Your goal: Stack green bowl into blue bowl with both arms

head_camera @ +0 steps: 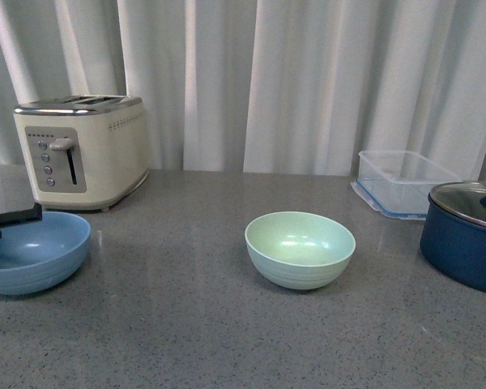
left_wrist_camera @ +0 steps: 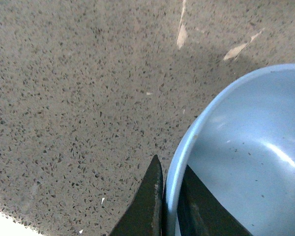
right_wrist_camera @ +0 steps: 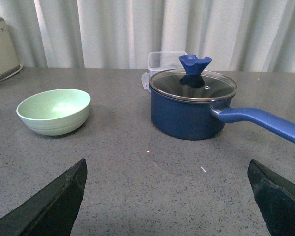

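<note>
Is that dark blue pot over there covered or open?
Covered. A glass lid with a blue knob sits flat on the dark blue pot.

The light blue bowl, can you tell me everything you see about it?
The blue bowl is round, sky-blue and matte, with smooth, plain sides. It looks like plastic. It stands upright and empty on the grey speckled counter, at the robot's left, near the cream toaster. The left gripper pinches its rim, one finger inside, one outside.
</note>
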Controlling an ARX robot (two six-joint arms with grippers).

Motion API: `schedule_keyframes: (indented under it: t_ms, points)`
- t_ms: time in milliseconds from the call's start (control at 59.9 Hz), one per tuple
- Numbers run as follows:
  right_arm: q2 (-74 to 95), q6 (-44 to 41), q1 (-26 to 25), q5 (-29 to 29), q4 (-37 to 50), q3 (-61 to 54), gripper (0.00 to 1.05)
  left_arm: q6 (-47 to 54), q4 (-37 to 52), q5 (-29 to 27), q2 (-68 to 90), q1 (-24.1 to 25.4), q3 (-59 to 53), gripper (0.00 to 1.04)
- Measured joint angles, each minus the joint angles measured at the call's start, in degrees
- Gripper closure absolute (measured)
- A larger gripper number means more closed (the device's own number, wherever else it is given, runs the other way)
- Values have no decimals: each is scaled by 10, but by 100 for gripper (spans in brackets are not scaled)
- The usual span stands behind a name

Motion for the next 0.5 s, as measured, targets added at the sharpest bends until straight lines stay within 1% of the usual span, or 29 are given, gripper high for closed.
schedule_keyframes:
  t_ms: [150, 300, 400, 500]
  points:
    - [0, 0, 0, 0, 0, 0, 10, -2, -3, -5, -7, -12, 3, 100]
    - [0, 0, 0, 0, 0, 0, 10, -10, -14, -6, -16, -37, 14, 100]
    - [0, 0, 0, 0, 0, 0, 10, -24, -20, -6, -21, -66, 31, 100]
    - [0, 0, 0, 0, 0, 0, 10, -37, -28, -6, -21, -107, 52, 100]
